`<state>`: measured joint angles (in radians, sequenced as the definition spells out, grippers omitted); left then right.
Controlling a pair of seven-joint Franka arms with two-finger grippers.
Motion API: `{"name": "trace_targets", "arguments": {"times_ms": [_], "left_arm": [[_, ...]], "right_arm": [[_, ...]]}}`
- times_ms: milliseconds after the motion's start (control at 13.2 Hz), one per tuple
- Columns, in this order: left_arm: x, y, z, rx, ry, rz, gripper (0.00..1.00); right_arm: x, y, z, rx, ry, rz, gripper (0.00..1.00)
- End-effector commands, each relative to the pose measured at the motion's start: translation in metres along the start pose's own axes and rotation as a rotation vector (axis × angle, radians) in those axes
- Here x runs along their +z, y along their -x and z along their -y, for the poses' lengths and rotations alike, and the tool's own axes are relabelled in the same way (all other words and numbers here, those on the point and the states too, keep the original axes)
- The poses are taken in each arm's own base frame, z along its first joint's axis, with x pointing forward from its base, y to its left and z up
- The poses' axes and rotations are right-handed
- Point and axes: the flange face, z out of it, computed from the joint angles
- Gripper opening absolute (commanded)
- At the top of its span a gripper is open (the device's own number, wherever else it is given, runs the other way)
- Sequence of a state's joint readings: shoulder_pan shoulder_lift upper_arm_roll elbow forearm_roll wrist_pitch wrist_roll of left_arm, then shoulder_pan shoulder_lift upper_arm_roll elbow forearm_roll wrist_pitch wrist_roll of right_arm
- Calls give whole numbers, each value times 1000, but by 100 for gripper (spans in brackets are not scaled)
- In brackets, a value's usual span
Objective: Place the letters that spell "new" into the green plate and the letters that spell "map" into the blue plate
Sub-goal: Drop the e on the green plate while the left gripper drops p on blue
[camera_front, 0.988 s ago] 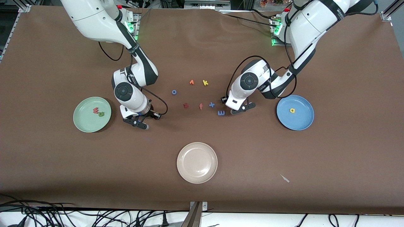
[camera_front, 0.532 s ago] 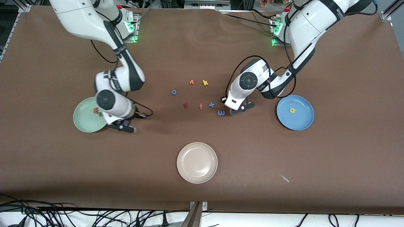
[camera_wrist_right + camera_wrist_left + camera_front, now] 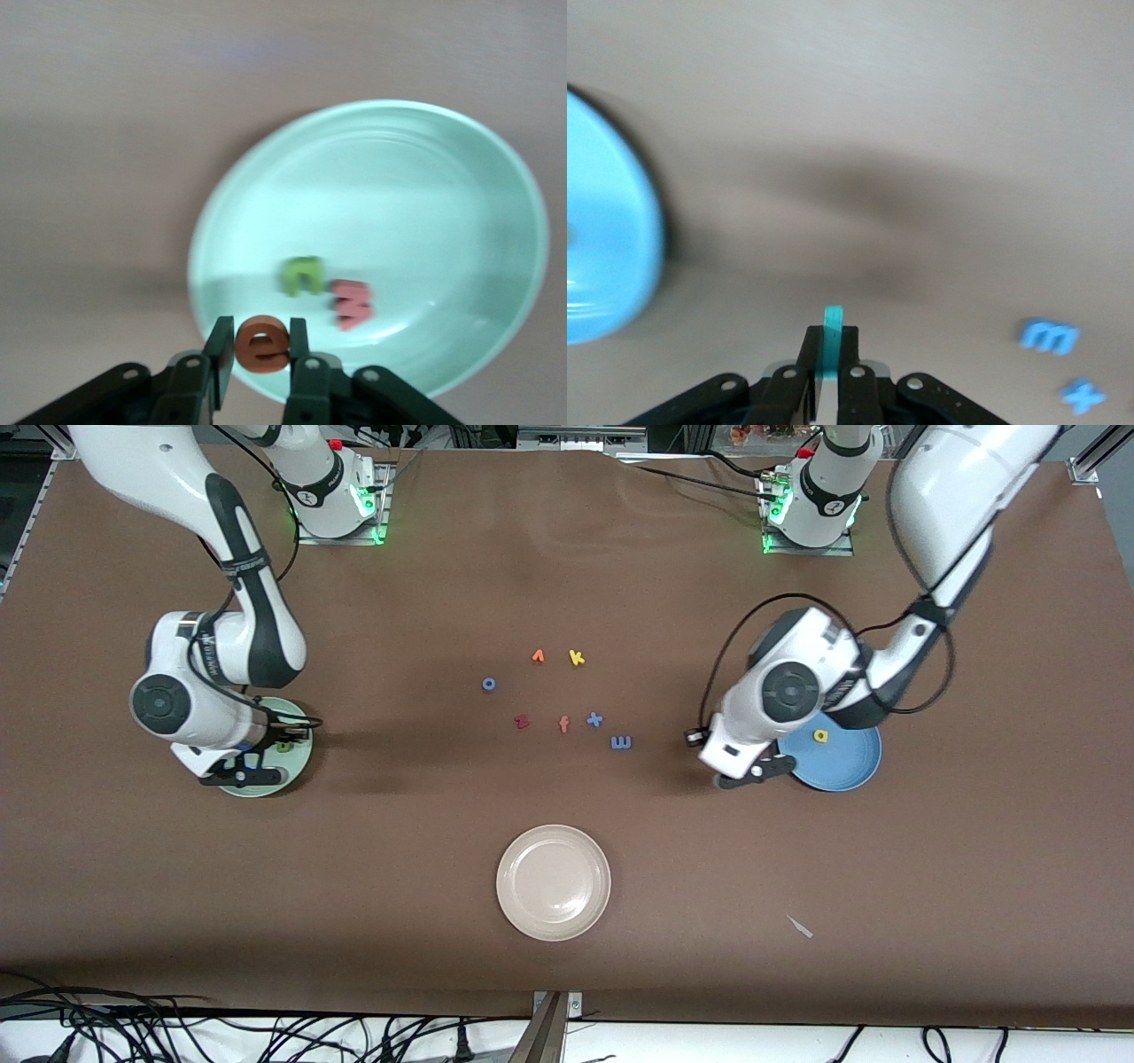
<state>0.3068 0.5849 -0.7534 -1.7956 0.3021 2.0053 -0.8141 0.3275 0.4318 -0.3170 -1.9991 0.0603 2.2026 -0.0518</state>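
Two glossy white arms, the right arm (image 3: 230, 593) and the left arm (image 3: 930, 540), with dark grey joint bands and round dark wrist discs, black looping cables, green-lit bases with red buttons, and black jaws fixed with silver screws.

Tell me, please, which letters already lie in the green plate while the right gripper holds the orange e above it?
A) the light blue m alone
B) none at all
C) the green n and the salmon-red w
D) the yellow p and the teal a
C: the right wrist view shows the green n and the salmon-red w lying side by side in the green plate, with the orange e between the fingers of the right gripper.
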Motion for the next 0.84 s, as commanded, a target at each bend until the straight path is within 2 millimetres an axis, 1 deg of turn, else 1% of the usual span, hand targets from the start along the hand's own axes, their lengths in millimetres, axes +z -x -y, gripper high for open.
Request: {"name": "trace_targets", "arguments": {"times_ms": [0,76,152,228,304,380,456,532,608,684,760], "left_arm": [[-18,-19,80,115,-31,97,1],[-14,-28,104,159,-31,118,1],[-7,-39,128,202,-22,132,1],[8,-52,157,227,-10,159,1],[22,-63,183,271,-15,176,2],[35,-71,203,299,-29,189,2],[46,-75,214,314,-38,202,2],[56,-78,219,319,-46,214,6],[66,-79,225,322,-59,225,16],[69,-79,224,325,-59,228,27],[66,-79,222,326,-63,224,63]], "right_arm": [[-12,2,-2,-4,-13,-6,100],[-24,-2,5,22,-14,7,100],[-39,-7,13,51,-16,28,100],[-54,-9,30,62,-20,52,100],[-66,-10,43,80,-23,68,100],[-74,-8,53,94,-25,85,100],[-82,-5,64,99,-26,105,100],[-95,-4,73,117,-25,122,100],[-110,-1,77,111,-27,137,100],[-124,4,79,104,-29,143,100],[-137,11,77,94,-32,144,100]]}}
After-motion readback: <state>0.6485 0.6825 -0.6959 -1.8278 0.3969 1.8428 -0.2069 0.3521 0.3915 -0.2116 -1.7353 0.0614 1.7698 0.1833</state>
